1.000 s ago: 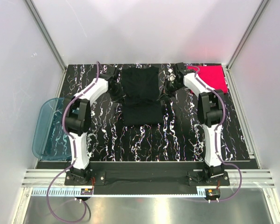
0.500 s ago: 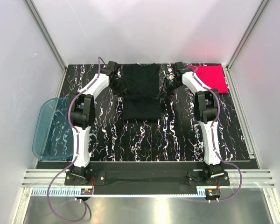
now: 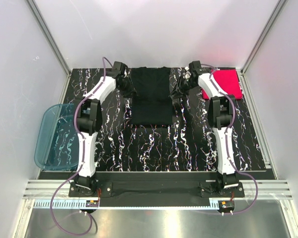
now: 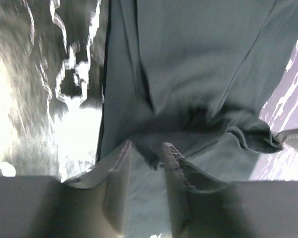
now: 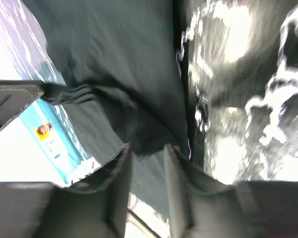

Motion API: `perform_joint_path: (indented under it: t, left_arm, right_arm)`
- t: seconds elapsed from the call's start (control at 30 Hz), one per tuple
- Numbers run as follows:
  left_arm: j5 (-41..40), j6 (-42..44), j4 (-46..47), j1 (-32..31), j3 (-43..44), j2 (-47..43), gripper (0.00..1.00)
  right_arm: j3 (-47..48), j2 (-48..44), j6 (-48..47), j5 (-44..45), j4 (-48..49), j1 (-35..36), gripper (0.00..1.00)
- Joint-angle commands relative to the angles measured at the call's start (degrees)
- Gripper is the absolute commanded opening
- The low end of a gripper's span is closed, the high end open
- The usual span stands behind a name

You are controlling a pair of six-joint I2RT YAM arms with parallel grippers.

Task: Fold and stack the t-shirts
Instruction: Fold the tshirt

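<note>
The black t-shirt (image 3: 149, 96) lies folded into a long strip at the back middle of the table, sleeves turned in. My left gripper (image 3: 126, 82) is at its left edge and my right gripper (image 3: 182, 87) at its right edge, both low over the cloth. In the left wrist view the left gripper (image 4: 148, 148) has its jaws parted over rumpled black t-shirt (image 4: 198, 74) cloth. In the right wrist view the right gripper (image 5: 147, 148) is parted the same way over the black t-shirt (image 5: 114, 74) edge. The pink-red t-shirt (image 3: 224, 82) lies as a neat square at the back right.
A translucent blue plastic tub (image 3: 52, 136) hangs off the table's left edge. The black marbled table (image 3: 154, 148) runs toward the arm bases. White walls and metal frame posts close in the back and both sides.
Both arms carried the black shirt's side edges toward the back and laid it flatter. Both grippers went from shut on the cloth to parted, letting it go.
</note>
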Motion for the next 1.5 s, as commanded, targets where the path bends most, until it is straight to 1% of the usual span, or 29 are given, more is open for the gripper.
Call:
perform_joint_path:
  t: [0.0, 0.03, 0.07, 0.1, 0.13, 0.17, 0.2, 0.27, 0.3, 0.33, 0.37, 0.4, 0.43, 0.5, 0.57, 0.63, 0.83, 0.87, 1.0, 1.07, 1.13, 1.17, 1.23, 1.27, 1.3, 1.33, 1.37, 1.43, 1.47]
  left_arm:
    - [-2.4, 1.1, -1.0, 1.2, 8.4, 2.3, 0.44]
    - [-4.0, 2.5, -4.0, 1.2, 10.2, 2.0, 0.49]
    - [-6.3, 3.1, -4.8, 1.0, 10.9, 1.0, 0.57]
    - [-7.5, 3.8, -5.0, 1.0, 10.1, -2.5, 0.65]
    - [-8.6, 4.6, -4.9, 1.0, 8.9, -4.7, 0.67]
    - [-10.6, 4.7, -4.5, 0.9, 4.4, -6.9, 0.74]
    - [-11.0, 4.5, -3.9, 0.9, 2.0, -9.7, 0.74]
    - [-8.0, 4.3, 0.0, 0.5, -4.3, -16.6, 0.71]
    - [-6.6, 4.1, 1.6, 0.2, -10.3, -18.5, 0.63]
    - [-4.9, 3.2, 5.2, -0.3, -13.1, -21.4, 0.56]
    - [-0.7, 2.5, 7.2, -0.5, -15.7, -22.1, 0.51]
    - [1.2, 1.8, 9.8, -0.7, -19.9, -22.4, 0.39]
    - [2.6, 0.4, 10.5, -1.3, -21.2, -22.3, 0.35]
    - [5.2, -0.8, 11.7, -1.9, -23.1, -20.9, 0.26]
    - [6.2, -2.0, 13.5, -2.8, -25.2, -19.4, 0.23]
    - [6.2, -2.1, 14.1, -3.4, -25.9, -18.2, 0.21]
    - [3.2, -0.6, 8.8, -5.5, -26.5, -14.3, 0.19]
    - [1.1, -0.5, 8.5, -6.2, -28.4, -14.3, 0.19]
    - [-1.7, -1.3, 8.1, -8.4, -35.4, -15.8, 0.17]
    - [-3.4, -1.5, 8.7, -10.6, -38.8, -17.9, 0.17]
    - [-4.5, -2.0, 10.0, -13.0, -44.7, -20.9, 0.15]
    - [-4.5, -2.2, 10.4, -13.8, -47.0, -21.9, 0.15]
    - [-4.6, -3.7, 10.9, -16.8, -53.0, -24.4, 0.14]
    - [-4.6, -4.4, 11.2, -17.9, -55.2, -27.8, 0.14]
    - [-4.6, -6.2, 11.7, -19.2, -57.4, -29.6, 0.14]
    - [-4.6, -7.2, 12.1, -21.4, -62.3, -31.6, 0.14]
    - [-4.0, -8.2, 12.5, -22.6, -64.6, -36.1, 0.14]
    - [-4.0, -10.7, 12.3, -25.1, -71.0, -41.0, 0.15]
    - [-3.7, -11.3, 12.1, -25.7, -72.8, -43.5, 0.16]
  right_arm:
    - [9.2, 2.6, -0.6, 2.3, -4.7, -0.4, 0.44]
    - [11.2, 2.7, -1.1, 3.4, -6.5, -0.4, 0.48]
    - [13.6, 2.2, -1.9, 5.9, -8.1, -0.4, 0.51]
    - [14.3, 1.5, -2.3, 7.1, -10.8, -0.4, 0.54]
    - [14.3, 0.5, -2.7, 8.2, -11.6, -0.3, 0.54]
    - [11.9, -2.1, -3.2, 9.0, -11.7, 0.0, 0.54]
    - [10.3, -3.6, -3.6, 9.3, -11.5, 0.4, 0.55]
    - [4.6, -8.0, -5.0, 9.7, -10.1, 2.1, 0.54]
    - [3.0, -9.1, -5.6, 10.0, -9.4, 3.0, 0.54]
    - [1.6, -9.9, -6.2, 9.3, -9.0, 3.9, 0.53]
    - [-1.3, -10.8, -7.0, 8.0, -7.8, 6.0, 0.52]
    - [-3.0, -10.9, -7.0, 6.7, -6.7, 6.8, 0.49]
    - [-4.8, -10.9, -6.3, 3.5, -5.9, 7.5, 0.4]
    - [-8.4, -10.4, -4.6, 0.8, -3.0, 9.0, 0.31]
    - [-11.3, -10.5, -3.7, 0.3, -0.9, 9.8, 0.23]
    - [-12.3, -9.8, -3.8, -1.4, 0.1, 10.2, 0.22]
    - [-18.5, -10.2, -6.2, 2.4, -0.7, 10.4, 0.22]
    - [-21.8, -11.4, -6.3, 2.6, -0.1, 10.4, 0.22]
    - [-31.7, -15.3, -5.7, 3.2, 5.0, 10.4, 0.23]
    - [-37.9, -18.1, -5.4, 3.4, 6.9, 10.6, 0.23]
    - [-42.1, -20.3, -5.3, 3.6, 8.8, 10.7, 0.22]
    - [-46.9, -22.9, -5.0, 3.5, 10.3, 10.8, 0.22]
    - [-52.3, -26.3, -4.3, 3.1, 11.9, 11.1, 0.23]
    - [-58.2, -30.5, -3.7, 2.9, 13.3, 11.3, 0.23]
    - [-61.2, -32.9, -3.3, 2.7, 14.0, 11.5, 0.23]
    - [-64.3, -35.4, -2.4, 1.9, 14.6, 11.8, 0.23]
    - [-69.8, -40.4, -1.8, 1.7, 15.3, 11.8, 0.24]
    - [-74.7, -45.5, -0.8, -0.2, 15.5, 11.9, 0.25]
    - [-78.1, -50.4, 0.2, -0.6, 15.1, 12.0, 0.27]
